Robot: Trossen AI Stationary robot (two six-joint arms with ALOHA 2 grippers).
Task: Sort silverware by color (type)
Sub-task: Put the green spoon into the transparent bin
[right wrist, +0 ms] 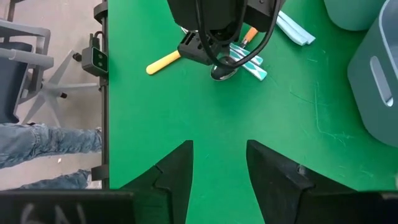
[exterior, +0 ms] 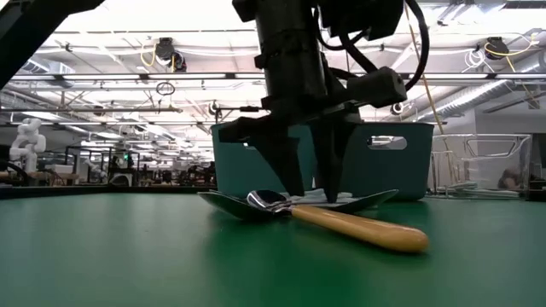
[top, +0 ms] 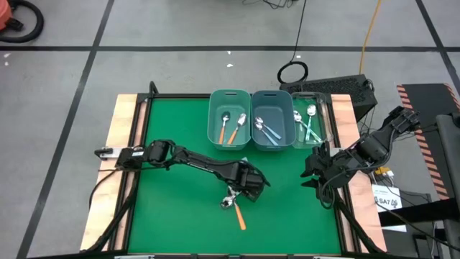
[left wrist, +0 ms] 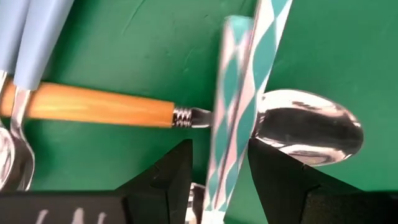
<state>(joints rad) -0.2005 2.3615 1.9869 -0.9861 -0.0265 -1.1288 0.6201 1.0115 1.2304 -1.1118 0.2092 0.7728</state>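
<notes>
A small pile of spoons [top: 233,203] lies mid-table, near the front. It holds an orange-handled spoon [left wrist: 99,106] with its bowl [left wrist: 308,127] face up, two teal-and-white checkered handles [left wrist: 233,106] lying across its neck, and light blue handles [left wrist: 31,37]. My left gripper [top: 239,191] points down onto the pile. It is open, with one finger on each side of the teal handles [exterior: 311,192]. My right gripper [top: 310,173] waits open near the table's right edge, above bare green [right wrist: 221,155]. My left gripper comes from above, its fingers standing across the teal checkered handles [left wrist: 227,155]. One finger [left wrist: 273,174] shows right against them. A strip of green shows beside the other finger [left wrist: 174,180]. Whether either finger touches them, I cannot tell.
Three bins stand in a row at the far edge: a teal one [top: 230,93] with orange spoons, a grey-blue one [top: 272,93] with light blue spoons, and a clear one [top: 325,108] with teal spoons. Green mat lies around the pile. A person's legs [right wrist: 37,143] show beyond the table's edge.
</notes>
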